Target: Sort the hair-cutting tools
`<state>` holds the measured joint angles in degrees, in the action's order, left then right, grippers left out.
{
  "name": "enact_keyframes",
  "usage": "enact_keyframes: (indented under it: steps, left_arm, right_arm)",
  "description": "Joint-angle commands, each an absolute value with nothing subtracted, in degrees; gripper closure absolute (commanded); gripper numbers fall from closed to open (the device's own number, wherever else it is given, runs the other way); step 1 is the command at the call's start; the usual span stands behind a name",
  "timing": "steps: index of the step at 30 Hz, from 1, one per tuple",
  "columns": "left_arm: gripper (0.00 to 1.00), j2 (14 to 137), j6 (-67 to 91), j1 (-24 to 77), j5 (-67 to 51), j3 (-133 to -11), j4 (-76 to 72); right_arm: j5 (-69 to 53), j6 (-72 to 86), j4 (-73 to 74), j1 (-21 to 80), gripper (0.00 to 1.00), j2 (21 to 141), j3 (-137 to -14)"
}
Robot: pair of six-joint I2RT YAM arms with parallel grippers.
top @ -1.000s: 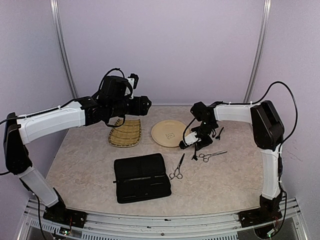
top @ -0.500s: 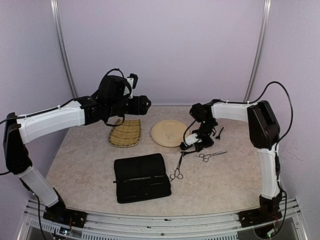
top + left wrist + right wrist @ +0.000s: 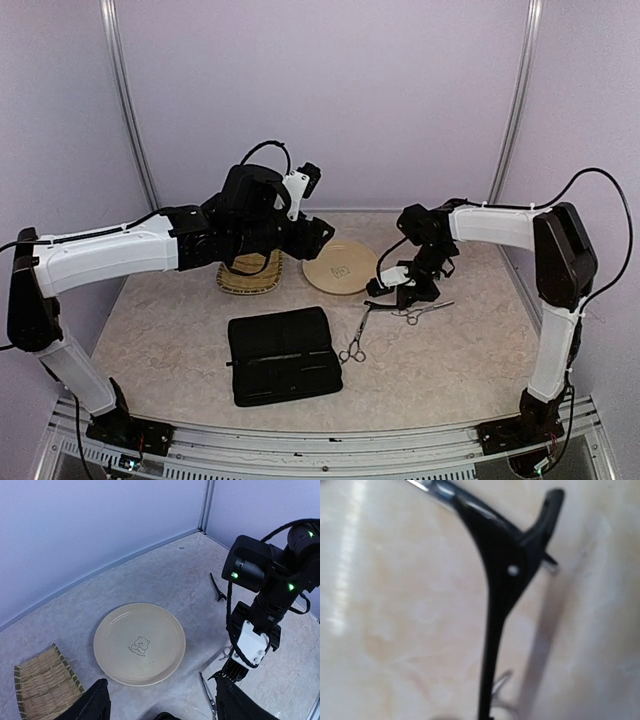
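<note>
My right gripper (image 3: 386, 291) is shut on a thin black clip (image 3: 376, 288) and holds it just above the table, right of the plate. The right wrist view shows the clip (image 3: 500, 580) close up, with a silver scissor blade (image 3: 435, 487) beyond it. One pair of silver scissors (image 3: 354, 335) lies under the gripper, and the other pair (image 3: 426, 312) lies to its left. A second black clip (image 3: 216, 587) lies on the table behind the right arm. My left gripper (image 3: 162, 707) is open and empty, hovering over the near edge of the plate.
A cream plate (image 3: 340, 267) with a bear print lies mid-table and also shows in the left wrist view (image 3: 139, 644). A woven bamboo tray (image 3: 250, 275) sits to its left, partly under the left arm. A black zip case (image 3: 283, 354) lies near the front.
My left arm has swung right and forward, from above the bamboo tray to over the plate. My right gripper has shifted slightly right and closed on the clip.
</note>
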<state>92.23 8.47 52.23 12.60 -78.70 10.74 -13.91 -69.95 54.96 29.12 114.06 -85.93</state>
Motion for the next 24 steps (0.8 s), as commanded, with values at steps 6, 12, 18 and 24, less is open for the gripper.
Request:
enact_keyframes:
  steps: [6,12,18,24]
  left_arm:
    - [0.35,93.8,-4.4,53.6,7.5,-83.1,23.3]
    - [0.32,89.1,1.2,48.5,9.4,-80.0,30.3]
    - [0.4,81.8,6.1,42.4,-0.9,-71.8,30.6]
    - [0.44,76.9,11.2,38.4,2.3,-67.2,35.0]
  right_arm:
    - [-18.2,-61.9,45.9,30.5,1.0,100.6,-73.8]
    - [-10.5,-57.8,47.0,38.3,1.0,98.1,-73.7]
    - [-18.2,-50.5,47.4,44.5,1.0,103.2,-83.8]
    - [-18.2,-46.7,48.5,53.0,1.0,113.4,-93.6]
